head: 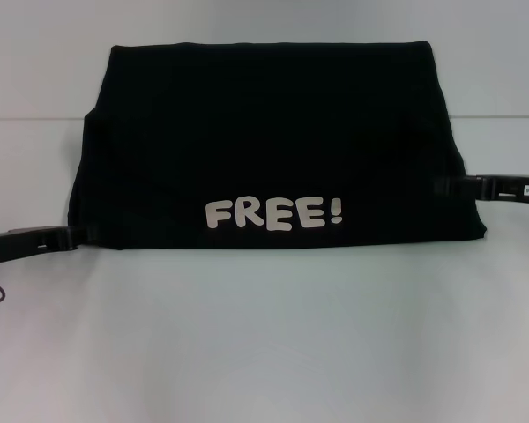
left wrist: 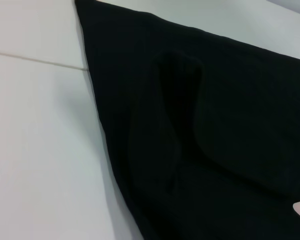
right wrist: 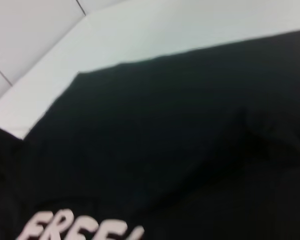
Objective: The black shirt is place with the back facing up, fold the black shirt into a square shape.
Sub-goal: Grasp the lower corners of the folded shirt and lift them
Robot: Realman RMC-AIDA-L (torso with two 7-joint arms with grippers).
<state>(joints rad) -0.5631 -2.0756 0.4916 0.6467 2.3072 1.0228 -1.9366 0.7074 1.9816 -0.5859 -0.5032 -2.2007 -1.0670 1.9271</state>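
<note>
Grippers at folded black shirt (head: 273,150)

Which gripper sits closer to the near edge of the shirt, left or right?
The left gripper, at the black shirt's near left corner by its bottom hem. The right gripper meets the right edge farther back, above the level of the FREE! lettering.

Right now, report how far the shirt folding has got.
Done: the black shirt is folded into a wide block, FREE! lettering up. In hand: the left tool and right tool sit at its side edges. Left: fold it narrower into a square.
</note>
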